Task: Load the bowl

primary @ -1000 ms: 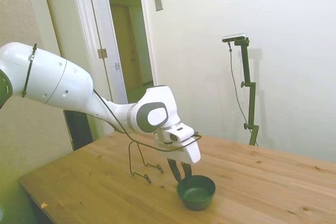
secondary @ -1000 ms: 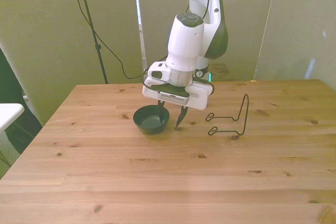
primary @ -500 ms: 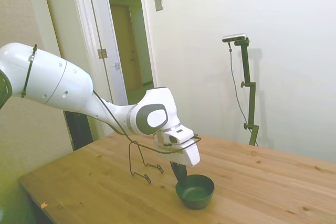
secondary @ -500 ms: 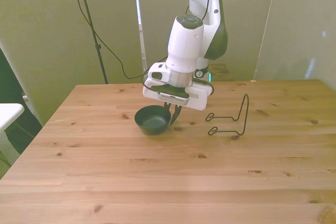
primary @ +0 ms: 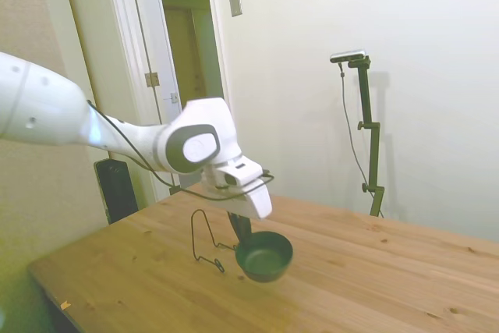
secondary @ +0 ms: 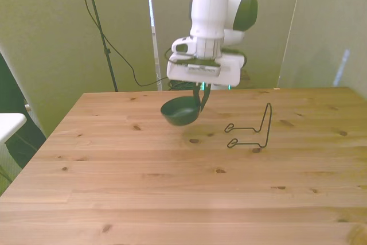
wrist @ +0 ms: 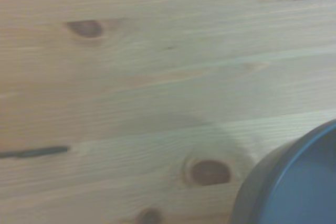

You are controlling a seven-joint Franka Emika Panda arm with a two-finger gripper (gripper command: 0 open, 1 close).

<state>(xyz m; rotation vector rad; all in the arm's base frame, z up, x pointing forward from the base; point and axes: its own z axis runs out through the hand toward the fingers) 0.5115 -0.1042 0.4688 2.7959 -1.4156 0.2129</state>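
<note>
**Desk:** Where is the bowl?

**Me:** I see the bowl (secondary: 179, 110) off the table (secondary: 172, 199), hanging in the air near the upper middle of the front frame, tilted, with its dark shadow on the boards just below it. In the side frame the bowl (primary: 264, 255) sits low and centre, also clear of the wood.

**Desk:** And the fingers?

**Me:** My gripper (secondary: 203, 97) has its fingers pinching the bowl's rim on the front view's right side of the bowl; the two dark fingers come down from the white hand, close together on the wall. In the side frame the gripper (primary: 242, 228) shows the same, dark fingers reaching into the bowl's far-left edge.

**Desk:** What else is around?

**Me:** The wire rack (secondary: 252, 133) stands on the table to the right of centre in the front frame, well apart from the bowl. In the side frame the wire rack (primary: 204, 241) is just left of the bowl. My wrist camera gives me a blurred curve of the bowl (wrist: 294, 182) in one corner over knotty planks (wrist: 131, 77).
</note>
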